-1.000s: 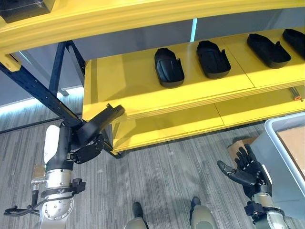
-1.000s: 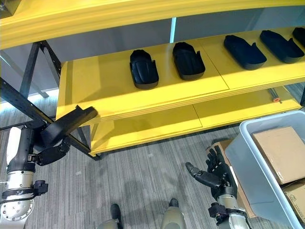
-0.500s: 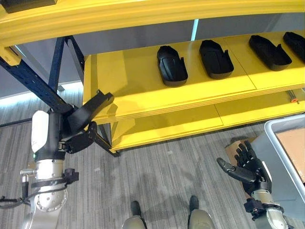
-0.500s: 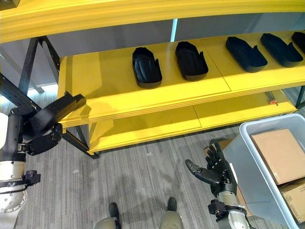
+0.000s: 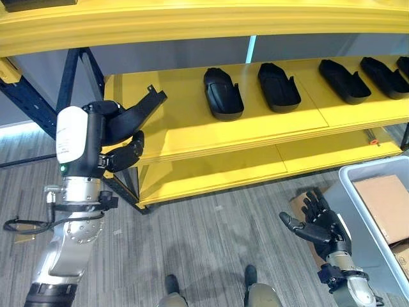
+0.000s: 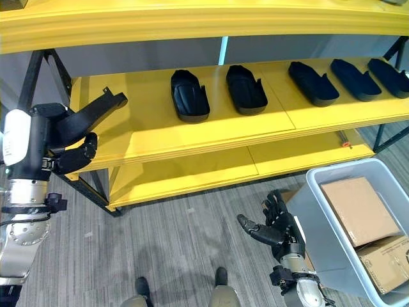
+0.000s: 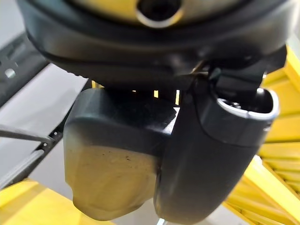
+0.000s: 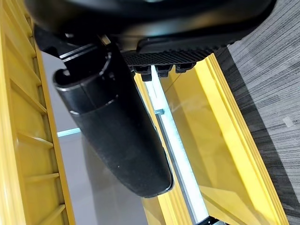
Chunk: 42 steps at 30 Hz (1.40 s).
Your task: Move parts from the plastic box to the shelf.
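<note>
The left hand [image 5: 121, 150] has risen to shelf [image 5: 179, 125] level, fingers clamped round a black part [image 5: 137, 112] that looks stiff and light, best gripped mid-body, while the right hand [image 5: 316, 224] hangs open near the box [image 5: 358, 185].

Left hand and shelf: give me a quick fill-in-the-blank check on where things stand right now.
1. The black part is held in the robot's ____ hand.
2. The held part's tip is at the ____ end of the yellow shelf.
3. The right hand, fingers spread, holds ____.
4. The grey plastic box beside the right hand contains ____ boxes.

Missing words: left; left; nothing; cardboard
</note>
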### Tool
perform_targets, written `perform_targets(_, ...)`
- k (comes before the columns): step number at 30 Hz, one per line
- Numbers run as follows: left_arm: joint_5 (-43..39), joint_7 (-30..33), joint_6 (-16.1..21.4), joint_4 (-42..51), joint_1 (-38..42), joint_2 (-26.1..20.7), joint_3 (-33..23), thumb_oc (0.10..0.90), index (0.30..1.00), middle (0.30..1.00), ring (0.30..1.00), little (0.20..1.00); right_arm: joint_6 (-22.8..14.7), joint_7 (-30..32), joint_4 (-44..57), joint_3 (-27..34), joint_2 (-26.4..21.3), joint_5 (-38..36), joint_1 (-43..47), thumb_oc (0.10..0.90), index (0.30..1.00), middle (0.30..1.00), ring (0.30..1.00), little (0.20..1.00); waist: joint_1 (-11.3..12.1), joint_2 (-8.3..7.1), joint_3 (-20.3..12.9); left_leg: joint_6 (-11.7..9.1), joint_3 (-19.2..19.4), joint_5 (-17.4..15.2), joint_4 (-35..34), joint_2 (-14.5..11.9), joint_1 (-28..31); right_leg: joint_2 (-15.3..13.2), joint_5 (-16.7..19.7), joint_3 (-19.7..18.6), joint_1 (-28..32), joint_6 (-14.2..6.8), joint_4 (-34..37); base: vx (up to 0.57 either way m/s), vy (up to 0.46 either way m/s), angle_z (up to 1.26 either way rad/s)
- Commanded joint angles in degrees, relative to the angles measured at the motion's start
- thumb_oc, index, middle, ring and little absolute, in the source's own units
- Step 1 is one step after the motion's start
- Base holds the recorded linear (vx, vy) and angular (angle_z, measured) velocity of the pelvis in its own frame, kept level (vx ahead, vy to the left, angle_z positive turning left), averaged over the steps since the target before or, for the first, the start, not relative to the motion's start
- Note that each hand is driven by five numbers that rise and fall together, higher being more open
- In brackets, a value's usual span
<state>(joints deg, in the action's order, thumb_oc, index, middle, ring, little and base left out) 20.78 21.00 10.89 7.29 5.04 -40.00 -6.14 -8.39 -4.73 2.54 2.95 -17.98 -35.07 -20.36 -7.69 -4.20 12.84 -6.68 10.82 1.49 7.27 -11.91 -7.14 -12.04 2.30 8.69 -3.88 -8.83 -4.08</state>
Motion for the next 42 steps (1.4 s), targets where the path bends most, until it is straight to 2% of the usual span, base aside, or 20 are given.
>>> perform_targets(1,0.72,6.87,1.86,-1.34,11.36,-4.76,-0.08,0.4,0.3,0.3,0.3,0.3,-4.77,-0.9,6.34,1.65,-2.58,-2.07,1.13,0.9,1.0,1.0,1.0,1.0,-2.17,-0.93,-4.09,1.31,0.92,-4.65,4.98,-1.99,-1.51,-1.77,-4.92,-1.64,4.77,-0.7,0.0,0.01,-0.016,-0.04)
perform_targets(13,6.97,8.8,-3.34,-16.65,24.75,-8.76,9.39,0.4,0.3,0.3,0.3,0.3,-4.23,-1.4,5.73,1.29,-3.77,-2.59,0.25,0.9,1.0,1.0,1.0,1.0,-3.79,-1.07,-4.39,0.73,0.74,-4.27,5.64,-2.99,-2.45,-0.77,-5.38,-2.04,3.8,-0.73,-0.9,0.0,-0.01,-0.02)
perform_targets(19,10.67,8.5,-6.41,-22.64,28.38,-12.35,11.74,0.4,0.3,0.3,0.3,0.3,-3.71,-1.65,5.81,1.69,-4.55,-2.76,-0.13,0.9,1.0,1.0,1.0,1.0,-4.03,-0.92,-3.72,0.66,0.29,-4.21,6.52,-3.36,-3.6,-0.36,-5.63,-1.98,2.81,-0.67,-1.75,0.0,-0.003,-0.01)
perform_targets(29,16.19,6.15,-8.74,-28.7,33.81,-17.97,17.35,0.4,0.3,0.3,0.3,0.3,-3.43,-2.04,5.6,1.57,-4.98,-3.11,0.01,0.9,1.0,1.0,1.0,1.0,-4.09,-0.74,-2.1,0.59,-0.79,-4.36,8.77,-4.03,-6.38,0.3,-6.33,-1.89,0.45,-0.48,-3.85,-0.03,-0.009,0.0)
perform_targets(33,18.84,4.78,-9.09,-32.76,37.73,-18.09,22.65,0.4,0.3,0.3,0.3,0.3,-3.53,-2.5,5.75,1.07,-5.91,-3.47,0.12,0.9,1.0,1.0,1.0,1.0,-4.47,-0.55,-0.69,0.56,-1.78,-4.7,10.28,-4.12,-8.32,0.59,-7.3,-1.81,-1.15,-0.19,-5.8,-0.06,-0.007,0.08)
perform_targets(38,18.64,3.95,-9.2,-41.21,47.11,-17.04,32.12,0.4,0.3,0.3,0.3,0.3,-3.99,-2.69,5.68,-0.1,-6.86,-4.14,1.87,0.9,1.0,1.0,1.0,1.0,-5.24,-0.43,0.37,1.14,-2.48,-5.1,12.6,-4.15,-11.25,0.66,-7.17,-2.35,-4.41,-0.21,-8.16,-0.06,0.013,0.02)
perform_targets(42,18.07,3.36,-9.61,-44.21,51.05,-16.05,35.63,0.4,0.3,0.3,0.3,0.3,-4.17,-2.95,5.55,-0.88,-6.9,-4.18,2.83,0.9,1.0,1.0,1.0,1.0,-5.45,-0.37,0.66,1.36,-2.85,-5.33,13.69,-4.05,-12.86,0.68,-7.25,-2.36,-5.75,-0.34,-9.0,-0.03,0.014,-0.04)
